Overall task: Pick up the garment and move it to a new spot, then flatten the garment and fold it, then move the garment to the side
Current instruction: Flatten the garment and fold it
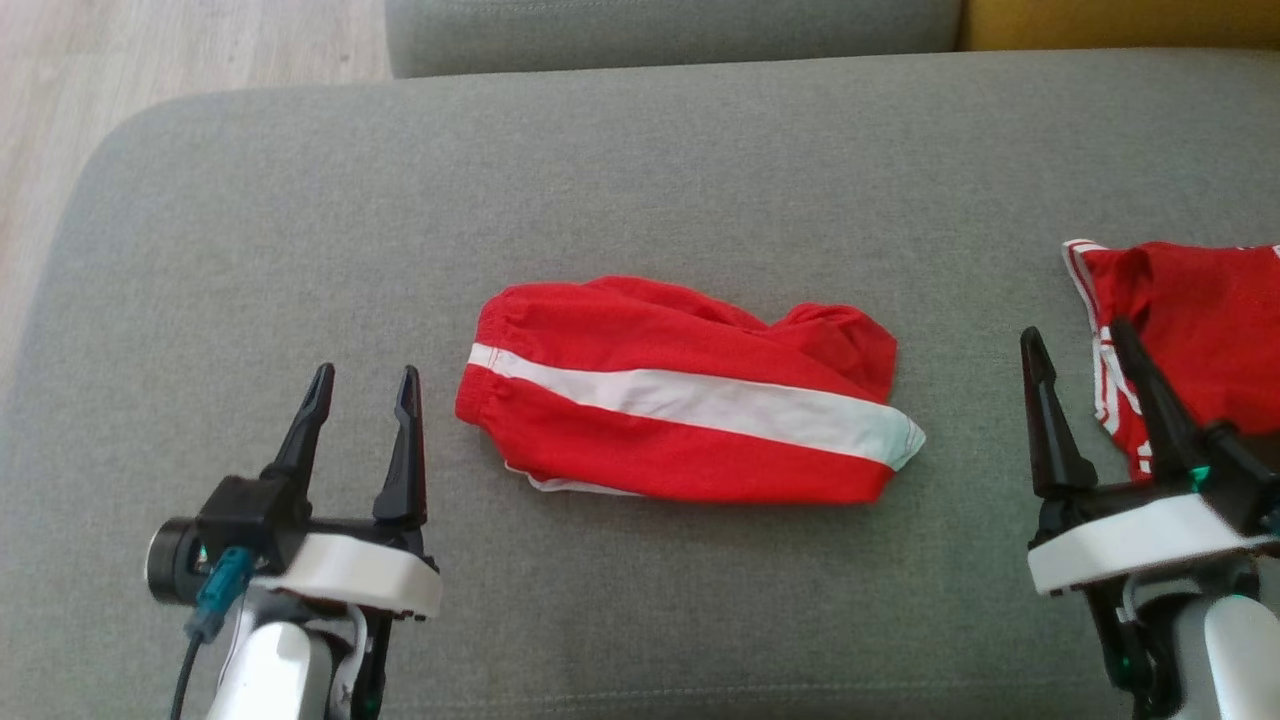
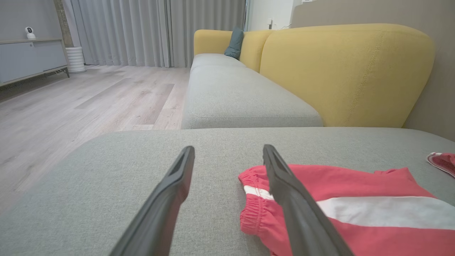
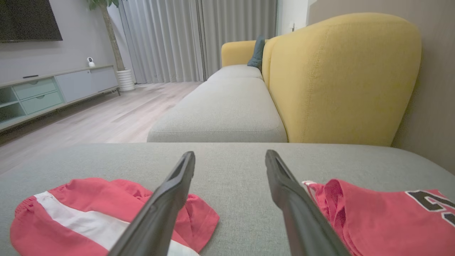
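Observation:
A red garment [image 1: 680,400], shorts with a white stripe along them, lies folded flat in the middle of the grey cushion [image 1: 640,160]. It also shows in the left wrist view [image 2: 355,185] and the right wrist view [image 3: 89,199]. My left gripper [image 1: 365,385] [image 2: 228,147] stands open just left of its waistband, holding nothing. A second red garment [image 1: 1200,320] [image 3: 384,220], a jersey with white trim and a black number, lies at the cushion's right edge. My right gripper [image 1: 1075,335] [image 3: 230,153] is open at the jersey's left edge, with bare cushion between its fingers.
Beyond the cushion runs another grey seat [image 2: 231,92] with a yellow backrest [image 2: 341,71] on the right. Wooden floor [image 1: 150,50] lies off the cushion's left and far-left edges. Bare cushion surrounds the shorts on all sides.

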{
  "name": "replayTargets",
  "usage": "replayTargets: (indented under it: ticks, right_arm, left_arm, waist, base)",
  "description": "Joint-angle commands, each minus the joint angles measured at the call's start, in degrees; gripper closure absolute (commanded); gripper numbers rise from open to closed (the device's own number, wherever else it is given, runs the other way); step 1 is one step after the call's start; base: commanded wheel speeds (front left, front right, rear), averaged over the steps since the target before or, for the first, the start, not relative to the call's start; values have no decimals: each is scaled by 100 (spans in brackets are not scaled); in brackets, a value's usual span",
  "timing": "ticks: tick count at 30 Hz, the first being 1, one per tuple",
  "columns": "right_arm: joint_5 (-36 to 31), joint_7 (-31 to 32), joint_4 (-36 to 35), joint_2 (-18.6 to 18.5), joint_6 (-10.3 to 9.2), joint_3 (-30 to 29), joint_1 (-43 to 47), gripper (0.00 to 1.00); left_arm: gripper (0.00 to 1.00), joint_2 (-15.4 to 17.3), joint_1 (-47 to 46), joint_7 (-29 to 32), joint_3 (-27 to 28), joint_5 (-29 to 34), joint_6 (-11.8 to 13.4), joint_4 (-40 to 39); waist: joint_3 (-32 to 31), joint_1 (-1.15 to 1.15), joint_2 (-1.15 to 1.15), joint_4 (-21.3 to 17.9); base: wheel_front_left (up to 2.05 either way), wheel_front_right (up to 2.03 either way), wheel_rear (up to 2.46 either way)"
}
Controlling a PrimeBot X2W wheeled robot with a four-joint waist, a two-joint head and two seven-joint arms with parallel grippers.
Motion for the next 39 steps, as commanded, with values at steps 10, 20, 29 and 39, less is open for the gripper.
replayTargets:
  ticks: [10, 20, 29, 39]
  right_arm:
    - [-118, 235, -641, 77, -5, 139, 247, 0]
    - [-98, 252, -626, 101, -5, 153, 196, 0]
    - [-87, 327, -597, 110, -5, 249, 73, 0]
    - [-45, 322, -459, 161, -5, 302, -64, 0]
  left_arm:
    - [0, 176, -138, -32, 167, 81, 27, -122]
    - [0, 221, -301, 151, 61, 49, -19, -68]
    - [0, 135, -1088, 1346, -309, -199, -425, 173]
    - [0, 189, -2066, 3001, -544, -515, -685, 952]
  waist:
    - [-8, 0, 0, -54]
    - [78, 0, 0, -17]
    - [291, 0, 0, -59]
    - [561, 0, 0, -281]
  base:
    - [0, 0, 0]
    - [0, 0, 0]
    - [0, 0, 0]
    - [0, 0, 0]
